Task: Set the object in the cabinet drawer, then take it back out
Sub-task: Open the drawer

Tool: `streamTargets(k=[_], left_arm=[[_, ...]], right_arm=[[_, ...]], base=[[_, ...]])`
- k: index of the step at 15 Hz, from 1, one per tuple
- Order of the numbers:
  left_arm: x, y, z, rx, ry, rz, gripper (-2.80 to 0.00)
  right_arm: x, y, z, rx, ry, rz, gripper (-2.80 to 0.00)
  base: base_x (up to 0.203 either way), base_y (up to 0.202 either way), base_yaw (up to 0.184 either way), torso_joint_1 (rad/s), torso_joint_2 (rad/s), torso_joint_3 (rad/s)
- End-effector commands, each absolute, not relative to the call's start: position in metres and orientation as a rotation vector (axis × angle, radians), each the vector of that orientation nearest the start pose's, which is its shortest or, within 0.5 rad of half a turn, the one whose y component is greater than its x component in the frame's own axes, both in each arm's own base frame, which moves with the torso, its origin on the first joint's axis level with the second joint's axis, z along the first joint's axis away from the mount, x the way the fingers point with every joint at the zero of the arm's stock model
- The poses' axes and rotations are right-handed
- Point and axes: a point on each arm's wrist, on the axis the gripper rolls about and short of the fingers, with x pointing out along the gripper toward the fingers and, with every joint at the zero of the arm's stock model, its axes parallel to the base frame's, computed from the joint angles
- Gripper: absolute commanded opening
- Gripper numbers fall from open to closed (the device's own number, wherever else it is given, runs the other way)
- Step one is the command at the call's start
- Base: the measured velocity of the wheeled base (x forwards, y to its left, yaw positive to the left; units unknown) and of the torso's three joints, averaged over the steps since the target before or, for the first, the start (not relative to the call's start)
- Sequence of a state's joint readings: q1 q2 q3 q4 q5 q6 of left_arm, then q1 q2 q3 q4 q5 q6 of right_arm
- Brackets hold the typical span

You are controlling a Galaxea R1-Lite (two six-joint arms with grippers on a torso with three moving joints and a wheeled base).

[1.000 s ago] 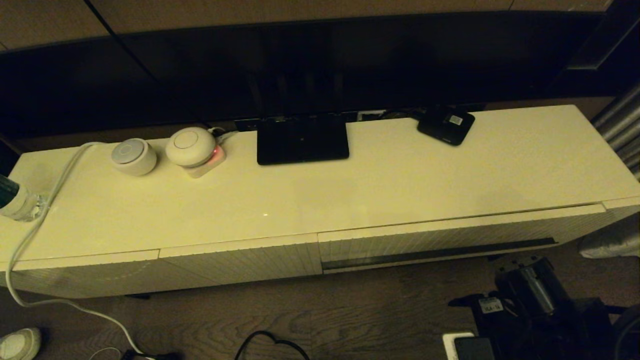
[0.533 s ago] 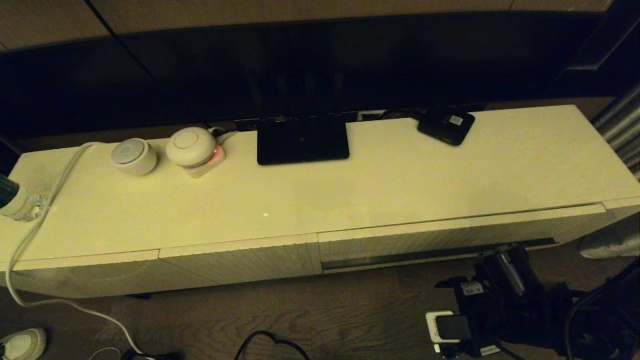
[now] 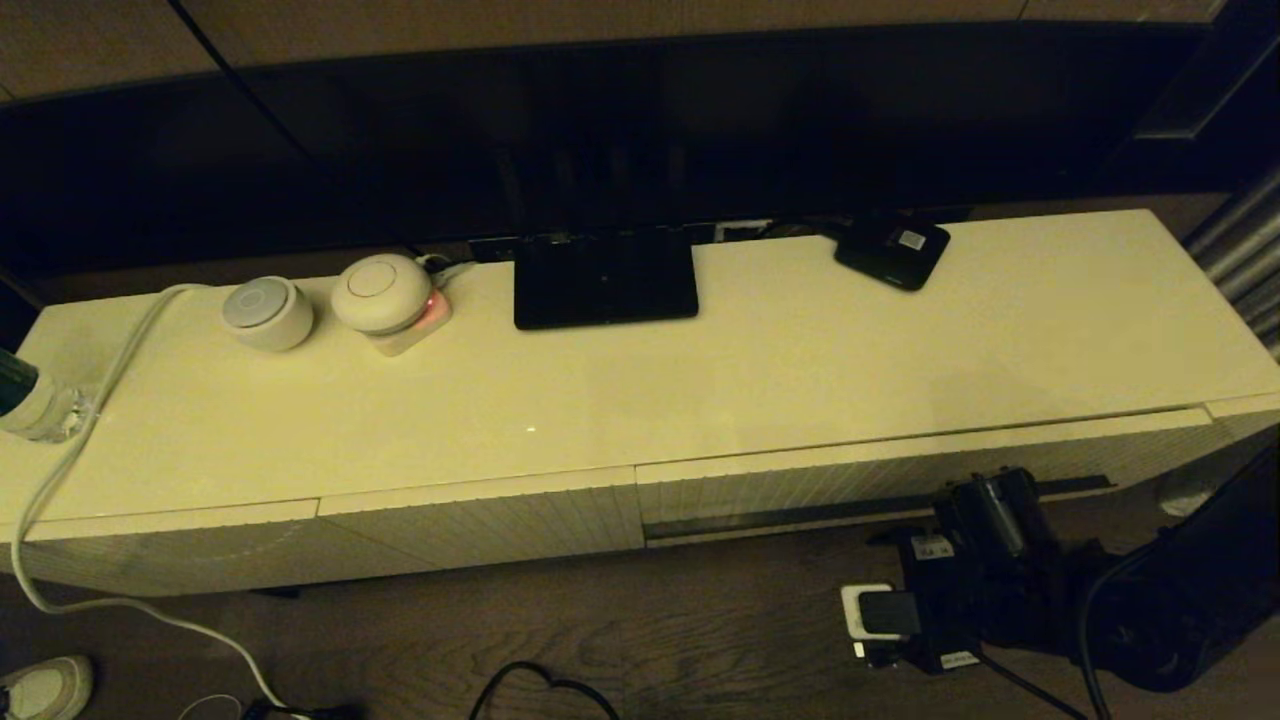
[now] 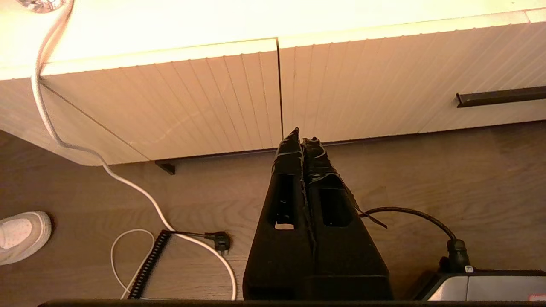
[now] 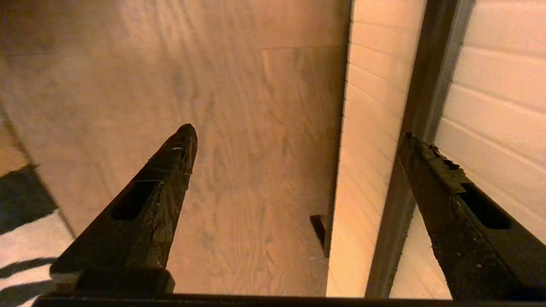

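The cabinet drawer (image 3: 900,468) is pushed in, with its ribbed cream front flush and the dark slot (image 3: 800,516) along its lower edge. My right gripper (image 3: 985,492) hangs low in front of the drawer's right part, close to the slot. In the right wrist view this gripper (image 5: 298,134) is open and holds nothing. One finger (image 5: 443,192) lies over the dark slot (image 5: 426,85) and the other finger (image 5: 170,170) is over the wooden floor. My left gripper (image 4: 302,135) is shut and empty, low over the floor before the cabinet front. The black umbrella is out of view.
On the cabinet top stand a flat black stand base (image 3: 605,280), a small black box with a white label (image 3: 892,250) and two round white devices (image 3: 267,312). A white cable (image 3: 60,470) drops to the floor at the left. A dark screen runs behind.
My right arm has moved down and left from the lower right corner, bringing its gripper close to the drawer's dark slot. The drawer stays shut.
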State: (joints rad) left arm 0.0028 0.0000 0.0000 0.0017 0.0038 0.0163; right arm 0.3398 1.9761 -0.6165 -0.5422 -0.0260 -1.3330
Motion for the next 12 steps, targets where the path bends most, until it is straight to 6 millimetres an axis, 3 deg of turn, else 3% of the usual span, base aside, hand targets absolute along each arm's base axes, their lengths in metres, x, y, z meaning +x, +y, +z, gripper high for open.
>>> streamTargets(k=[1,12], left_arm=[[-0.023,0.0,0.074,0.017,0.005,0.008,-2.8],[-0.023,0.0,0.074,0.017,0.005,0.008,-2.8]], right_arm=[[0.291,0.099,0.041,-1.396,0.491,0.791,0.0],[0.314,0.099,0.029,-1.389,0.5,0.768,0.0]], base=[[0.0,0.0,0.0,0.0,0.0,0.0],[0.0,0.0,0.0,0.0,0.0,0.0]])
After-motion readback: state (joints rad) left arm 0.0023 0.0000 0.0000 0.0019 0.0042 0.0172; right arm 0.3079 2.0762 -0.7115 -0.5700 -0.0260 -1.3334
